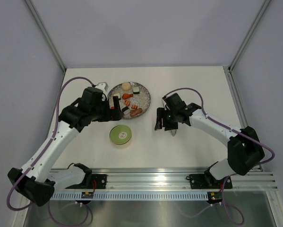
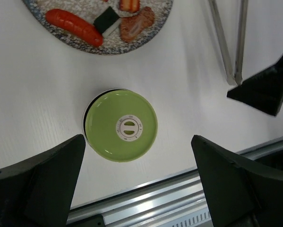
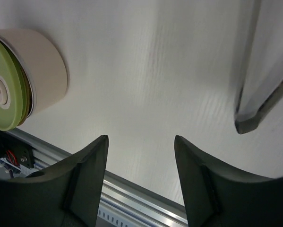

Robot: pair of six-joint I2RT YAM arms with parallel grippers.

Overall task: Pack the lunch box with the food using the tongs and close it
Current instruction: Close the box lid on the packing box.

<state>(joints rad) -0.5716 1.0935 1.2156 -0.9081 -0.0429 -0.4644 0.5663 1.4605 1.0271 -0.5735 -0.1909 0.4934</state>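
Note:
The lunch box (image 1: pixel 120 135) stands in front of the plate with its light-green lid (image 2: pixel 121 125) on it. In the right wrist view the lunch box (image 3: pixel 42 66) shows at the far left. The food lies on the speckled grey plate (image 1: pixel 144 94): a sausage (image 2: pixel 74 27), a black-and-white roll (image 2: pixel 107 22), a cream ball (image 1: pixel 126 86). The tongs (image 2: pixel 228 42) lie on the table under my right arm, one end showing (image 3: pixel 257 101). My left gripper (image 1: pixel 116 108) hangs open high over the plate's near rim, empty (image 2: pixel 137 142). My right gripper (image 1: pixel 161 120) is open and empty (image 3: pixel 141 139), just left of the tongs.
A metal rail (image 1: pixel 179 179) runs along the table's near edge, close behind both grippers in the wrist views. Grey walls and frame posts (image 1: pixel 47 35) enclose the table on three sides.

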